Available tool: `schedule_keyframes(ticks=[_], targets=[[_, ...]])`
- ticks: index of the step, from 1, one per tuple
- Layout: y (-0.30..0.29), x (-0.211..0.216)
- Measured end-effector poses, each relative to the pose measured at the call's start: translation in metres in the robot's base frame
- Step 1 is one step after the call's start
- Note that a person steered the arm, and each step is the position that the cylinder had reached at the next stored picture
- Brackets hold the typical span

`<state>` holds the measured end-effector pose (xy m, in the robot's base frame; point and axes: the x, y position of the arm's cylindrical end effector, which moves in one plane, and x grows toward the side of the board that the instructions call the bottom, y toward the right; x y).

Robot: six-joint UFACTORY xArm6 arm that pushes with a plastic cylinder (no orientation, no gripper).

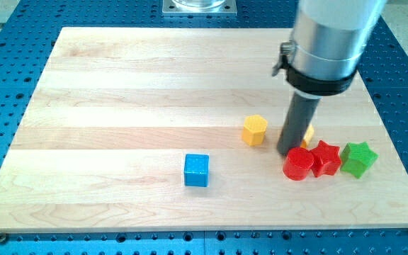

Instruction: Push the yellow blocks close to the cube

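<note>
Resting my tip (287, 151) on the wooden surface (119, 92) between two yellow blocks: a hexagonal yellow block (255, 130) to the view's left, another yellow block (308, 134) mostly hidden behind the rod. Blue cube (196, 170) sits well apart, lower left. No fingers here.

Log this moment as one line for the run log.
my tip beside hidden yellow block | yellow hexagon apart from blue cube

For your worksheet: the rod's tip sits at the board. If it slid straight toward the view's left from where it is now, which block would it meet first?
Probably the yellow hexagonal block, just left of my tip. It sits slightly higher in the view, so the tip might only clip its lower edge. The blue cube lies lower and looks out of line.
</note>
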<state>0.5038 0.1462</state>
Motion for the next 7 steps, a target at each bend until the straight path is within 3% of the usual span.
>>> schedule_keyframes(ticks=[2,3,5,6,7], targets=[[0.015,-0.031],[0.067,-0.034],[0.123,-0.085],[0.091,-0.099],[-0.007,-0.064]])
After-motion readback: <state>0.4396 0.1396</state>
